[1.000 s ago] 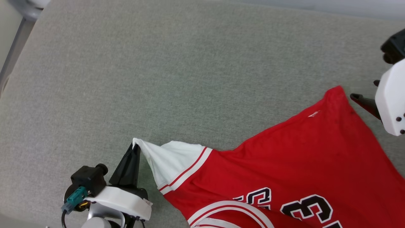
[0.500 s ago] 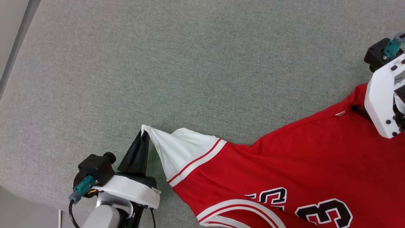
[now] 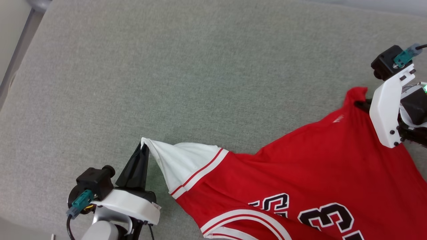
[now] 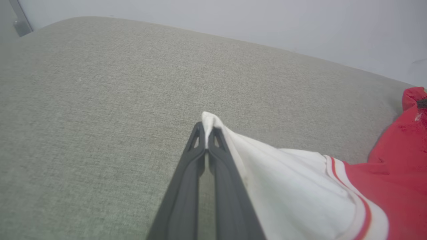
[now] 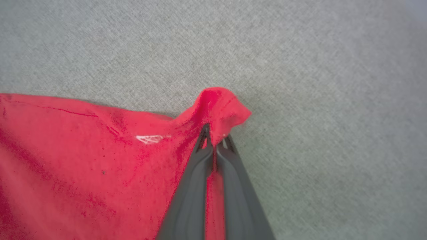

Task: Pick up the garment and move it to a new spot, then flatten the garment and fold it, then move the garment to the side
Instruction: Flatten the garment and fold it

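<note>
The garment (image 3: 307,173), a red jersey with white sleeves, striped trim and black numerals, lies spread across the lower right of the grey cushion. My left gripper (image 3: 142,150) is shut on the tip of its white sleeve (image 4: 267,166), pinching the cloth between the fingertips (image 4: 207,133). At the right edge of the head view my right gripper (image 3: 362,104) is shut on the red hem corner (image 5: 220,103), which bunches up over the closed fingertips (image 5: 213,140). The stretch of jersey between both grips looks slack.
The grey fabric cushion (image 3: 186,76) stretches wide to the left and back. Its left edge meets a metal frame (image 3: 15,56). A pale wall (image 4: 267,23) rises behind the cushion in the left wrist view.
My right gripper has come in over the red hem corner and shut on it, where one second ago it stood open beside it. The head camera has shifted; the left grip is unchanged.
</note>
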